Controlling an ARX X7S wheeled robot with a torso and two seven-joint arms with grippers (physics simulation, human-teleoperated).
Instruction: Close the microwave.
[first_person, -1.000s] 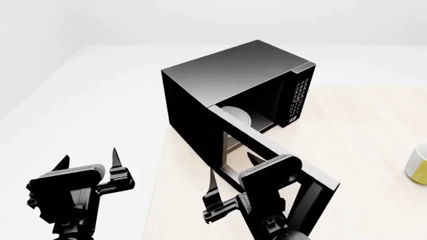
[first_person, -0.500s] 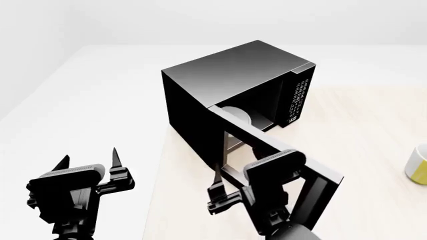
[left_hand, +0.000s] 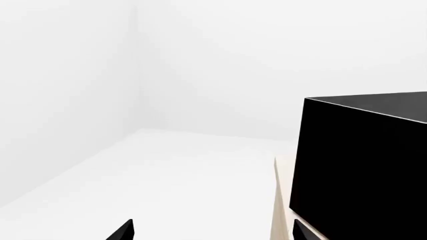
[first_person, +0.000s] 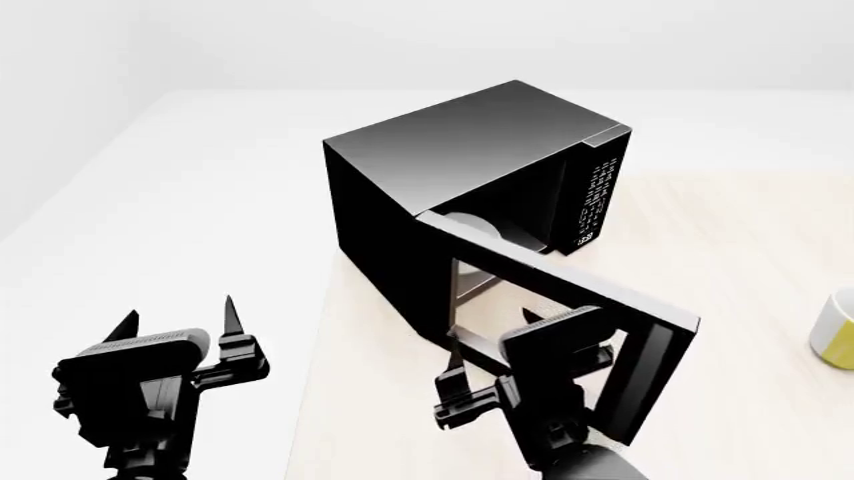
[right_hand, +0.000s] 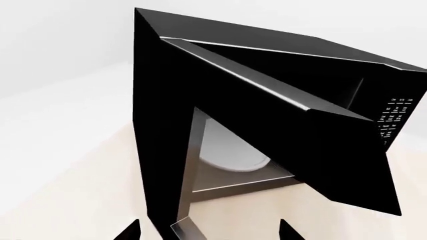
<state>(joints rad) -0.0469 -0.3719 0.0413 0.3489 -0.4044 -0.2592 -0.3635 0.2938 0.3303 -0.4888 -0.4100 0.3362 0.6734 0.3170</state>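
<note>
Standing: the microwave (first_person: 467, 175) is seen on the pale counter (first_person: 747, 280), ahead of the right pincer; its door is swung part-way out toward that pincer
Door: the door (first_person: 587, 310) is hinged at the side nearer the left pincer; its free edge is seen just beyond and to the outer side of the right pincer; whether it is touched cannot be told
Cavity: a white round plate (right_hand: 230, 150) is seen inside, through the gap, ahead of the right pincer
Panel: the button panel (first_person: 597, 195) with white marks is placed on the far side of the opening, well beyond the right pincer
Right pincer: the right pincer (first_person: 497, 362) is held low, just behind the door; its fingers are seen spread apart; nothing is pinched
Left pincer: the left pincer (first_person: 176, 322) is held over the white floor, well apart from the microwave, beside the counter's edge; its fingers are seen spread; nothing is pinched
Mug: a white and yellow mug (first_person: 837, 330) is cut by the frame's edge, well off to the right pincer's outer side
</note>
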